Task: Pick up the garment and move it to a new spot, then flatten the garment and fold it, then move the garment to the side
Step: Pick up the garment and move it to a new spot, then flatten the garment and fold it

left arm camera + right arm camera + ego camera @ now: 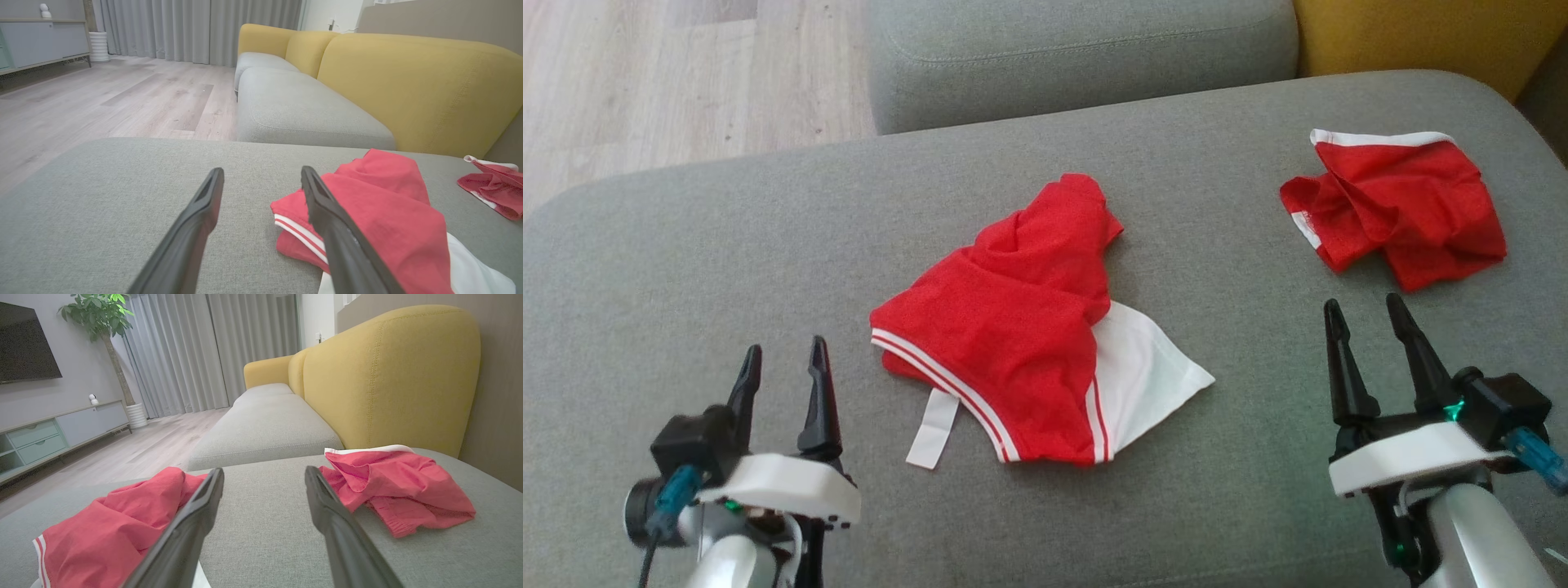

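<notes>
garment (1005, 343) crumpled on grey cushion (686, 269), another red garment (1401, 204) well apart

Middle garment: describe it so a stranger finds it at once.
On the grey cushion, a red garment lies crumpled near the middle. Unlike the other red heap to its right, it shows a white panel and a loose white strap.

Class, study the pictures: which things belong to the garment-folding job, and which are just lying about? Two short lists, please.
For the job: red and white garment in the middle, most likely; grey cushion it lies on; left pincer and right pincer, both open.
Lying about: crumpled red garment to the right; yellow sofa back; potted plant; television; low cabinet.
</notes>
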`<state>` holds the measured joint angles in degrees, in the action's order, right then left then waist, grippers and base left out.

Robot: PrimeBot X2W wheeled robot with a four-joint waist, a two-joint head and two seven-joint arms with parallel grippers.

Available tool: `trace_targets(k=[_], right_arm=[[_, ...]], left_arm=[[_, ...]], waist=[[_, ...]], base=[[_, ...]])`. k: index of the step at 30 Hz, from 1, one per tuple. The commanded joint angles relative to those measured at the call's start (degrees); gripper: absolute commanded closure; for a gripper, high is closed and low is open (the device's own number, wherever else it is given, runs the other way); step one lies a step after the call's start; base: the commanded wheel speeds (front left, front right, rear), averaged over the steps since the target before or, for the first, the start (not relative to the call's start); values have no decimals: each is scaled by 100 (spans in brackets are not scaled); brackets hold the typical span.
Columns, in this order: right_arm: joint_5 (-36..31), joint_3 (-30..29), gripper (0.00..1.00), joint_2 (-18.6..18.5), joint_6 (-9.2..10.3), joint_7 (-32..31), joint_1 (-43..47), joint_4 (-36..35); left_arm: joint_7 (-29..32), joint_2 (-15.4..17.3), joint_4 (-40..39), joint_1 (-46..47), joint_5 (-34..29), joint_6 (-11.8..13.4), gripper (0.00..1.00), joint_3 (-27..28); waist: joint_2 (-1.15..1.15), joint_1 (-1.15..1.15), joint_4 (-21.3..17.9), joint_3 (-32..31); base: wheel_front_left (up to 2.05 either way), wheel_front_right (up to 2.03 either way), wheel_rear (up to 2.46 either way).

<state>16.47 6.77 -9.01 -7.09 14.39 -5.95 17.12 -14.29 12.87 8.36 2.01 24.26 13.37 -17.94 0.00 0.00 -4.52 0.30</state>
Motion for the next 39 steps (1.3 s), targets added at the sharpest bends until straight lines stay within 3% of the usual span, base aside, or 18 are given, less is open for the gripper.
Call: trace_targets(k=[1,19,39], right_arm=[[-62,87,0,-5,-40,61,-57,-216],[8,205,0,-79,-40,61,-85,-146],[20,256,0,-94,-40,61,-120,-105]], left_arm=[[-69,2,-238,159,-112,2,0,326],[-71,-501,-142,4,-701,-526,0,836],[-71,-736,-47,-10,-1088,-772,0,1135]], waist=[[0,0,6,3],[0,0,54,-9],[0,0,45,-29]], base=[[0,0,0],[0,0,0],[0,0,0]])
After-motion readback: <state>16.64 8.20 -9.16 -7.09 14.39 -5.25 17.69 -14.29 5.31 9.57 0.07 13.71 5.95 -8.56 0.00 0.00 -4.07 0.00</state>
